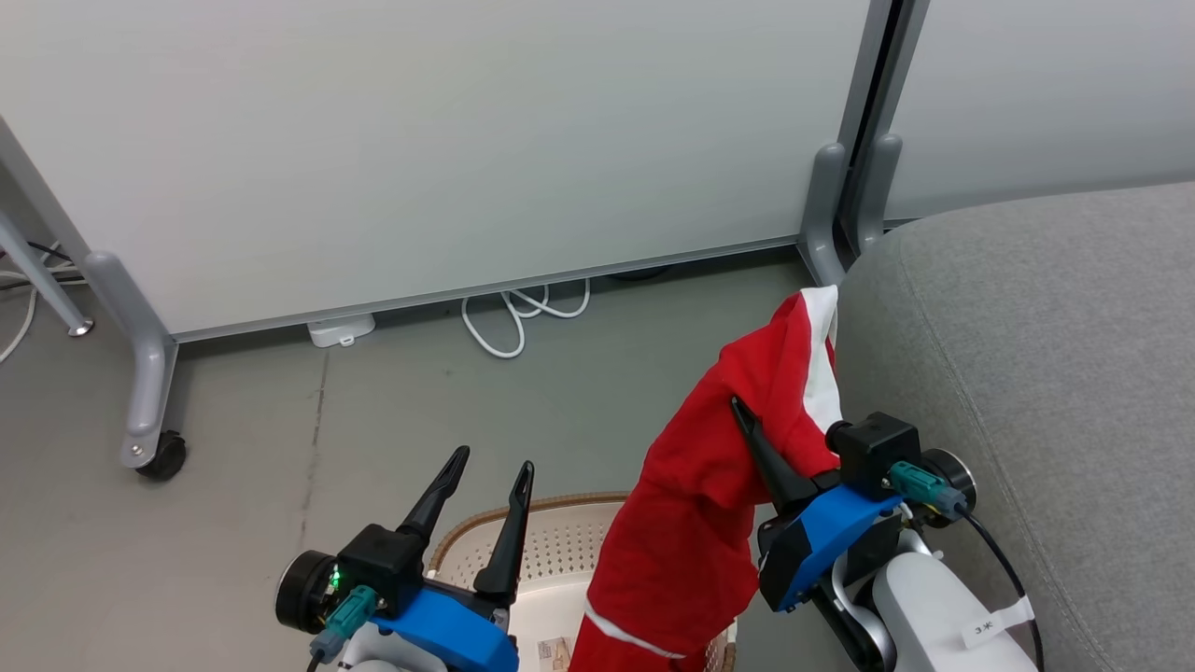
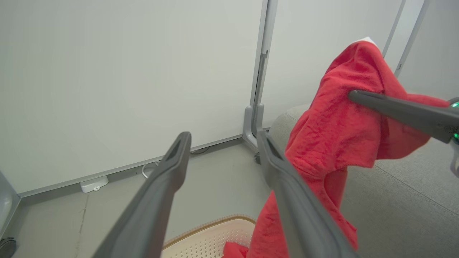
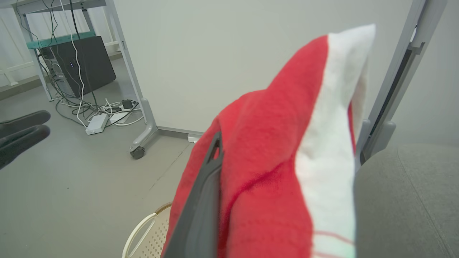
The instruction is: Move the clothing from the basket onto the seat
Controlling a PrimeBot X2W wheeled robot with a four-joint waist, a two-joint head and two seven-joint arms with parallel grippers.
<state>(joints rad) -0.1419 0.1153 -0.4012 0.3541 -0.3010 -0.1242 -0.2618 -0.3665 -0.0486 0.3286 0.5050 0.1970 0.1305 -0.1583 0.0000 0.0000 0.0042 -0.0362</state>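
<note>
The right gripper (image 1: pixel 747 425) has its fingers pressed together on a fold of the clothing (image 1: pixel 709 467). One dark finger lies bare on the red cloth and the other is buried under it. The garment hangs long and narrow, its long axis running from below the gripper's wrist up past the fingertips. Its white-panelled end stands in a soft peak beyond the tips, pointing up and away. Its lower end, crossed by a thin white stripe, drops into the basket (image 1: pixel 560 546) beneath the wrist. The cloth is soft, nubby and creased.

The grey woven seat (image 1: pixel 1046 355), with its rounded edge and seam, lies just beside the right gripper on its outer side. The garment's peak is close against that edge.

The left gripper (image 1: pixel 493 459) is spread wide with nothing between its fingers. It hangs above the far brown-edged rim of the cream perforated basket, with the hanging cloth on its inner side.
</note>
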